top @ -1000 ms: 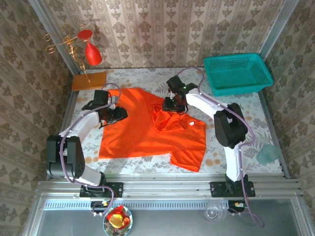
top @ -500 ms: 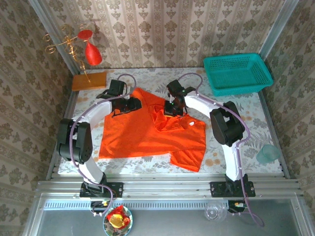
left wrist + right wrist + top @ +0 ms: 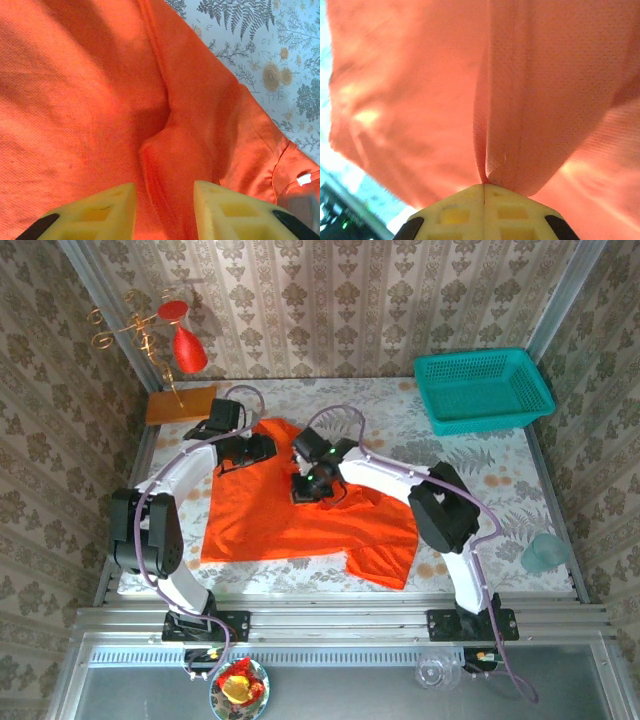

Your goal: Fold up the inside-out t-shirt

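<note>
Since the earlier frame the right jaws have swung leftwards, dragging a pinched fold of the inside-out t-shirt [image 3: 270, 525] across its own middle; the left jaws have barely shifted. Right jaws are clamped on a ridge of the orange cloth, which drapes beyond them and hides what lies below. Left jaws stand apart, yellow fingers [image 3: 100, 210] either side of a raised crease; whether they touch it I cannot tell. A white label [image 3: 303, 178] peeks out to their right, beside a grey blur. The shirt lies spread on the bench [image 3: 520, 470] under both jaws, its neck covered by the right arm. Well beyond the right jaws sits a teal basket [image 3: 483, 390]; beyond the left jaws, a wooden block [image 3: 181, 403] and a red ornament [image 3: 188, 348]
</note>
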You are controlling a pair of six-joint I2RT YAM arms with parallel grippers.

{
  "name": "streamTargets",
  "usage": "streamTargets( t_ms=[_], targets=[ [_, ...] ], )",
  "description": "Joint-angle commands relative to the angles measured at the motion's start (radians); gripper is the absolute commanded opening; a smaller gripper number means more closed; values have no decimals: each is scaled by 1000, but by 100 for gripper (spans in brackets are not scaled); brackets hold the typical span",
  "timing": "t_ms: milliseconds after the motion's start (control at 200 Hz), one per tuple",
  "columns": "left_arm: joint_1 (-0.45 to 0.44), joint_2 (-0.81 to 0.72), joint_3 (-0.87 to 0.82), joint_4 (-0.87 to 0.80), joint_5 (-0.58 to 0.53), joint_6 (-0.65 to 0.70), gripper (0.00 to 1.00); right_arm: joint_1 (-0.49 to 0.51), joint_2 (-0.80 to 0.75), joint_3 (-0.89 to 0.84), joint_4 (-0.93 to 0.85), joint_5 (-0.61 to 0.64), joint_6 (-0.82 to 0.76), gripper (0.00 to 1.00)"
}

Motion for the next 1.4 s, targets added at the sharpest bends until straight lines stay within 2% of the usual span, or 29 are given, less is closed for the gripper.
streamTargets(
  t_ms=[0,55,85,210,315,375,505,590,890,1015,1180,1390],
  targets=[
    [1,8,20,-30,33,42,37,23,-51,22,-47,-97,-51,18],
    [-1,23,25,-39,31,47,37,23,-85,-17,-28,-90,-55,34],
    [0,28,25,-41,26,49,37,20,-108,-36,-25,-62,-54,39],
    [0,61,41,-74,2,65,37,2,-180,-72,-78,111,-32,45],
    [1,99,61,-112,-17,88,38,-8,-200,-88,-144,277,-14,45],
    [2,131,76,-136,-11,100,38,-11,-188,-88,-170,321,-16,44],
    [1,194,86,-117,99,109,38,-10,-139,-85,-181,305,-72,44],
    [1,230,88,-105,138,88,41,-14,-102,-92,-202,342,-79,44],
    [-2,319,103,-87,166,61,39,-40,-59,-125,-247,438,-56,31],
    [-5,338,111,-48,207,37,30,-39,-93,-141,-223,418,-63,30],
    [3,290,116,-42,170,27,9,-19,-152,-152,-170,377,-109,32],
    [43,236,155,-54,195,10,3,32,-187,-134,-61,325,-237,39]
  ],
)
